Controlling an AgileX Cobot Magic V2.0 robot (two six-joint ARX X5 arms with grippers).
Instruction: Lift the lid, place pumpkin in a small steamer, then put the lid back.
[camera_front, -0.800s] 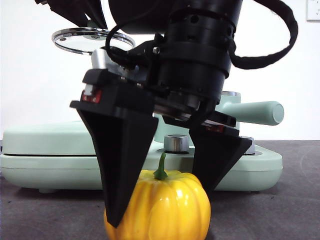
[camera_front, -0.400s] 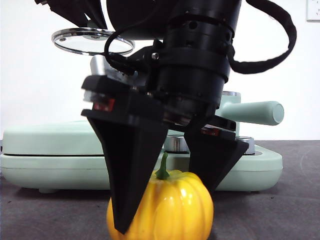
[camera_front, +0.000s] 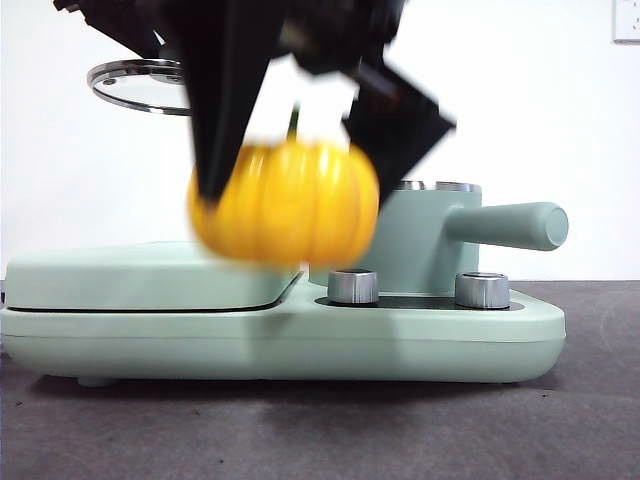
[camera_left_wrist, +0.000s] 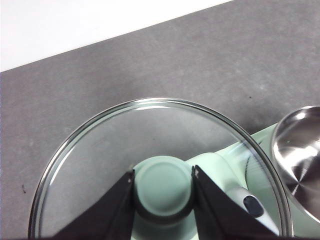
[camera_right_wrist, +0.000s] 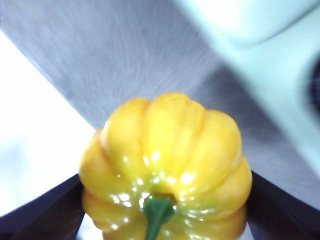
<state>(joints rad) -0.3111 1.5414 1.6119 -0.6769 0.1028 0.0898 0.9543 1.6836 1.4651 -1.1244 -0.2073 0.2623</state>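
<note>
Pumpkin (camera_front: 283, 203): clamped between right gripper (camera_right_wrist: 162, 200) jaws, airborne, pot (camera_front: 428, 236) just beyond. Lid (camera_left_wrist: 150, 165): knob pinched by left gripper (camera_left_wrist: 163, 192), aloft. Risk: glossy ribs slipping; pumpkin jamming on rim.

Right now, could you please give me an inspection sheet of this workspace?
Surface: dark grey table.
Job's things: glossy yellow ribbed pumpkin airborne, motion-blurred; glass lid with steel rim and mint-green knob held aloft; mint-green cylindrical steamer pot uncovered, on the long mint-green base.
Clutter: nothing seen.
Grippers: right gripper shut on the pumpkin; left gripper shut on the lid's knob.
Cables: nothing seen.
Surroundings: white wall, two silver dials on the base.
</note>
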